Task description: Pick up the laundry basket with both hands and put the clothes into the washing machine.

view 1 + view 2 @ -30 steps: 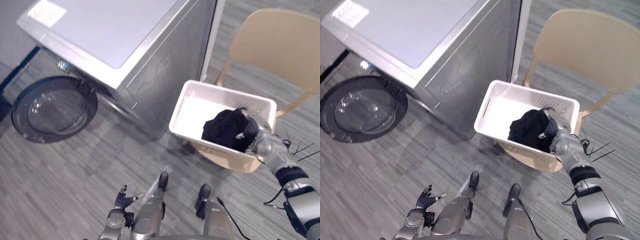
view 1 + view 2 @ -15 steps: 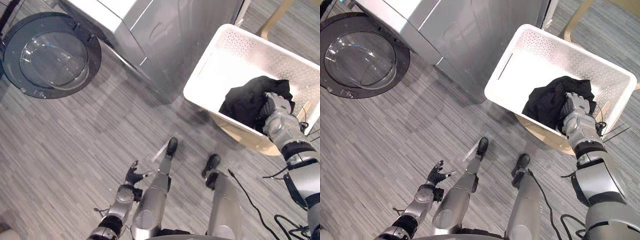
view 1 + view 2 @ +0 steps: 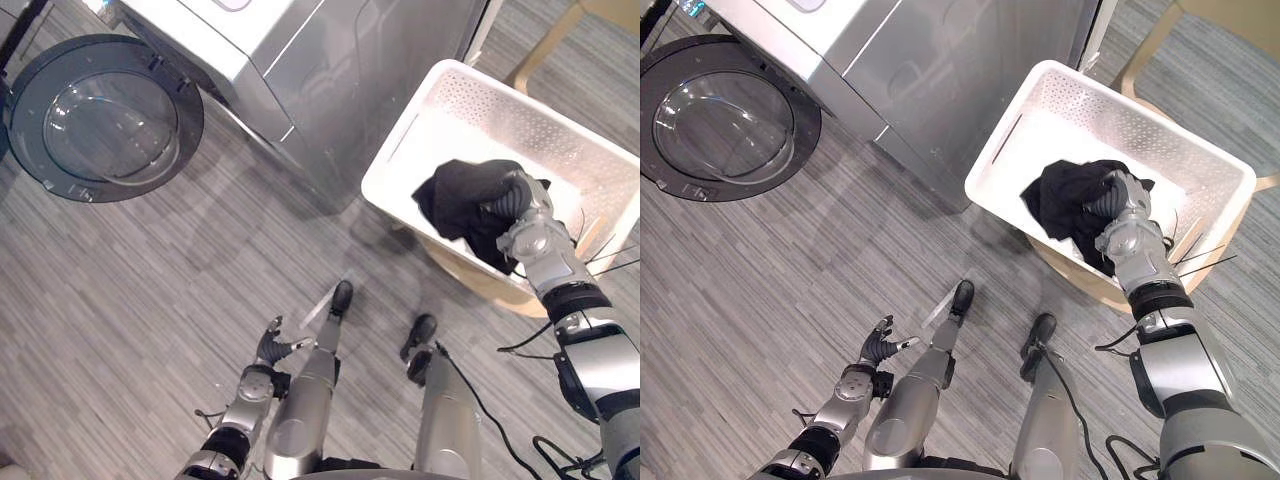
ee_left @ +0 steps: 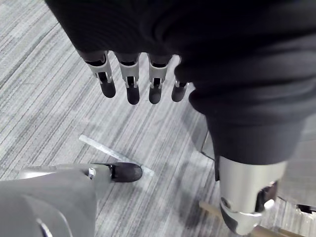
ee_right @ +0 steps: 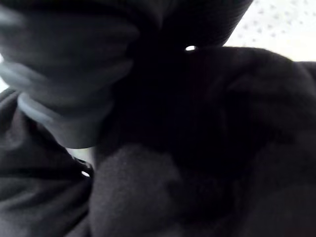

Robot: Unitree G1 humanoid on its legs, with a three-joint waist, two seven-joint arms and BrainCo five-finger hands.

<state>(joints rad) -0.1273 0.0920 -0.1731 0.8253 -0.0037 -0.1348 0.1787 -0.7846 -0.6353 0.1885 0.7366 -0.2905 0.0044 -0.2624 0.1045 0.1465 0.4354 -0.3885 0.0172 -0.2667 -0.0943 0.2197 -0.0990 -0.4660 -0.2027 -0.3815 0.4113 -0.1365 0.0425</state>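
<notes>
- One white basket (image 3: 530, 125) sits on a beige chair (image 3: 480, 285), just beside the washer's (image 3: 340, 70) side panel and to the robot's right.
- Black clothes (image 3: 455, 195) lie bunched inside the basket against its near edge, and the rest of its white bottom is bare.
- The right hand (image 3: 512, 200) reaches in over that near edge and presses into the bundle. Its fingers are buried in the cloth, so I cannot tell whether they grip it or lie straight.
- From the right wrist there are dark folds close up, with a patch of the basket's perforated wall beyond them.
- The left hand (image 3: 272, 348) hangs low over the grey floor (image 3: 130, 300), well apart from the basket. Its fingers (image 4: 129, 81) are straight and a little spread, the thumb is off to one side, and it holds nothing.
- The washer's round door (image 3: 105, 115) stands wide open at the robot's front left, with its glass upright.
</notes>
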